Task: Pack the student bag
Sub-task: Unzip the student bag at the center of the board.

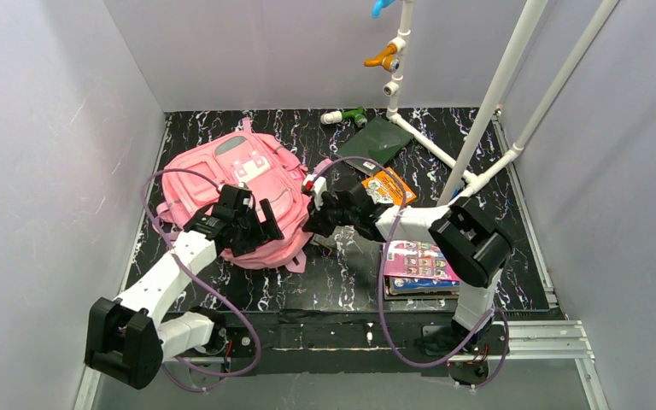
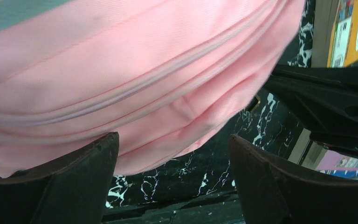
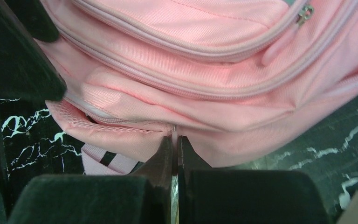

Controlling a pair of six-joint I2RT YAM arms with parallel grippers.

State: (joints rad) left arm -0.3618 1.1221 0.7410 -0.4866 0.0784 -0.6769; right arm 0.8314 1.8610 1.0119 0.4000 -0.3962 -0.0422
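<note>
**Entry: student bag [image 1: 237,192].** Soft pink fabric, grey stripe, several zip lines. It is lying slumped on the black marbled surface [image 1: 342,286], directly ahead of both end effectors, with the left one over it and the right one at its right edge.

**Left end effector [image 2: 172,186].** Its fingers [image 2: 74,179] are standing spread wide and gripping nothing. The bag's zipped flank is bulging just ahead of them and slightly above.

**Right end effector [image 3: 174,147].** Its fingers are pressing together and pinching a thin pale zip tab [image 3: 174,133] at the bag's lower seam, right at the fingertips.

**Handling, as a judgement.** The bag is looking light and limp. It is likely to sag, crease and slide along the surface rather than hold its shape when pulled. The tab is the place to pull. A fold of cloth or a strap beside that zip is the place to brace, since the smooth weave may be slipping out of a shallow grip.

**Views compared.**
- The overhead view alone is giving the whole layout. Beyond the right end effector are an orange packet [image 1: 389,184] and a dark green folder [image 1: 376,142], and a stack of books [image 1: 418,266] is lying back toward that arm's base.
- The overhead view is showing the left end effector's spread fingers.
- Only the right wrist view is showing the pinch on the tab.
- The left wrist view is also showing the bare gap between the spread fingers.
</note>
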